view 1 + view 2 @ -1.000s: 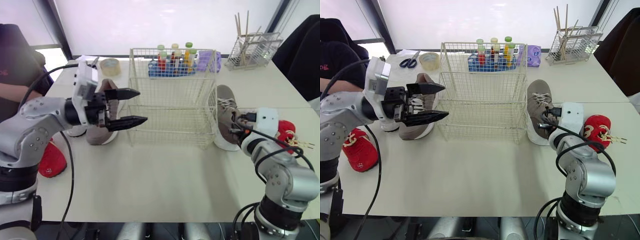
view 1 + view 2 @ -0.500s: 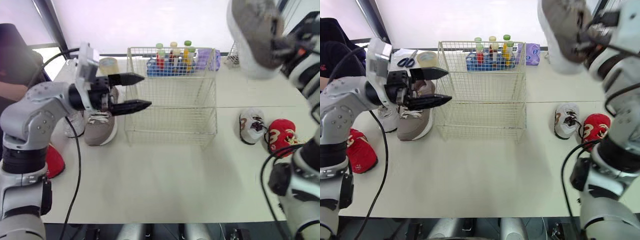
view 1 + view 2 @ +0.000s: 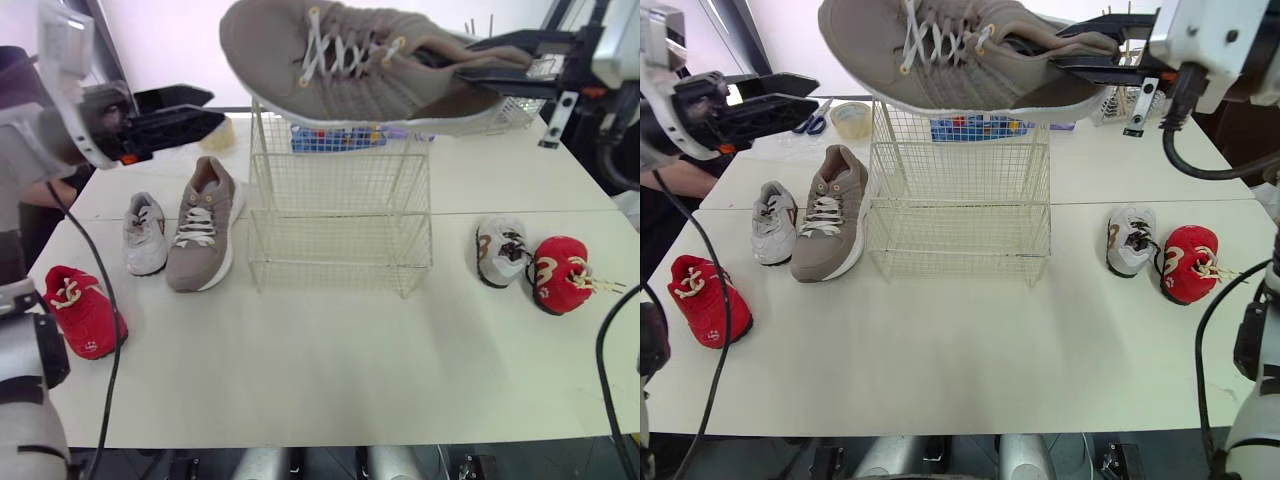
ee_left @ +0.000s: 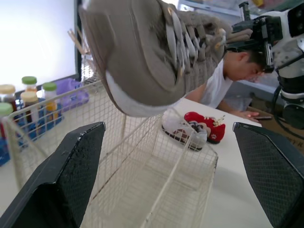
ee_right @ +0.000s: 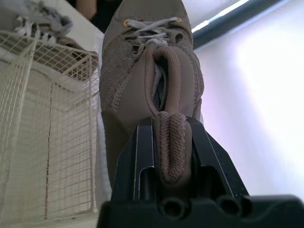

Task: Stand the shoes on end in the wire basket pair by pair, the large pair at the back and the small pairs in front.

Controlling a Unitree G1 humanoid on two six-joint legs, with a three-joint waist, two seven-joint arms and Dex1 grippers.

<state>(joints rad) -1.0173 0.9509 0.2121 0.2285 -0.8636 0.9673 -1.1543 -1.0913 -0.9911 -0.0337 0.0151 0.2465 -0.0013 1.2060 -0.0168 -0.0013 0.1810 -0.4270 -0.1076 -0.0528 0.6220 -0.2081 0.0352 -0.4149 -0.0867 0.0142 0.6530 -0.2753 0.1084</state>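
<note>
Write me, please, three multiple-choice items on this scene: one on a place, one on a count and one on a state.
1. Where is the large shoe held by the right tool?
A. Above the wire basket
B. Inside it
C. On the floor

2. How many shoes lie on the table?
A. Three
B. Five
C. Seven

3. How is the left tool?
A. Shut on a roll of tape
B. Shut on the basket's rim
C. Open, holding nothing

Answers:
1 A: the shoe is held over the basket's open top, clamped at the heel.
2 B: a red shoe, a small white shoe and a large taupe shoe lie on the robot's left of the basket, and a second white shoe and a second red shoe lie on its right.
3 C: its fingers stand apart with nothing between them.
</note>
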